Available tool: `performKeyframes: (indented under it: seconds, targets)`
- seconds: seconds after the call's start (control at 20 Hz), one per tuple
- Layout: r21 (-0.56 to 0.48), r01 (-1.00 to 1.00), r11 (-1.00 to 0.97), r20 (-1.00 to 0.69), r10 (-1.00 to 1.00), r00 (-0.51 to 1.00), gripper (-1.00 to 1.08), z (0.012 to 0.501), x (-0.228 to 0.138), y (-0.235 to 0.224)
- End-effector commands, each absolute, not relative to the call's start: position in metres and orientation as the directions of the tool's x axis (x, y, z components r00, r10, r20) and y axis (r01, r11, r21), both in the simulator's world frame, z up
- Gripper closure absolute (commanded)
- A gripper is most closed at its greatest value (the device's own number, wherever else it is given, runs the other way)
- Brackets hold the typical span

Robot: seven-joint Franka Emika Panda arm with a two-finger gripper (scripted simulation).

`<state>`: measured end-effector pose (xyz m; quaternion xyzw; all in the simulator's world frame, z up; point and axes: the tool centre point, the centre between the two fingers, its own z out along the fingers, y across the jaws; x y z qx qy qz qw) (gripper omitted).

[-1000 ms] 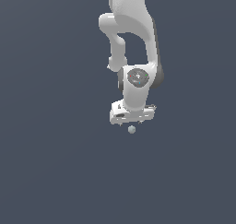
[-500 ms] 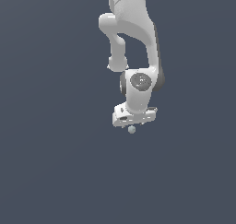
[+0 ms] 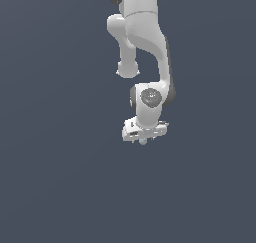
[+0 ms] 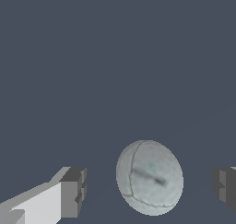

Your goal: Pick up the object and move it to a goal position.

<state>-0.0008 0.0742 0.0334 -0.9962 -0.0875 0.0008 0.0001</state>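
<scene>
I've got the gripper (image 4: pixel 147 186) fingers (image 4: pixel 73 193) spread apart w/ the sphere (image 4: pixel 149 178) sitting between them, gaps both sides, not touching. Ext view: sphere (image 3: pixel 143 142) just under the hand.

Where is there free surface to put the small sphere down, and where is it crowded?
Bare grey surface lies all around the arm. The only crowded spot is the gripper, where the sphere sits between the open fingers, touching neither.
</scene>
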Motion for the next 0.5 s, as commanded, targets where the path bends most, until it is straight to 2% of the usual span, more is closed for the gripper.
performKeyframes:
  seconds: [0.0, 0.2, 0.25, 0.45]
  targets:
    - [0.0, 0.175, -0.985, 0.0, 0.175, 0.985, -0.92, 0.0249, -0.0005, 0.0745]
    - [0.0, 0.175, -0.985, 0.0, 0.175, 0.985, -0.92, 0.0209, 0.0005, 0.0745]
    - [0.0, 0.175, -0.985, 0.0, 0.175, 0.985, 1.08, 0.0209, 0.0005, 0.0745]
    - [0.0, 0.175, -0.985, 0.0, 0.175, 0.985, 1.08, 0.0209, 0.0005, 0.0745]
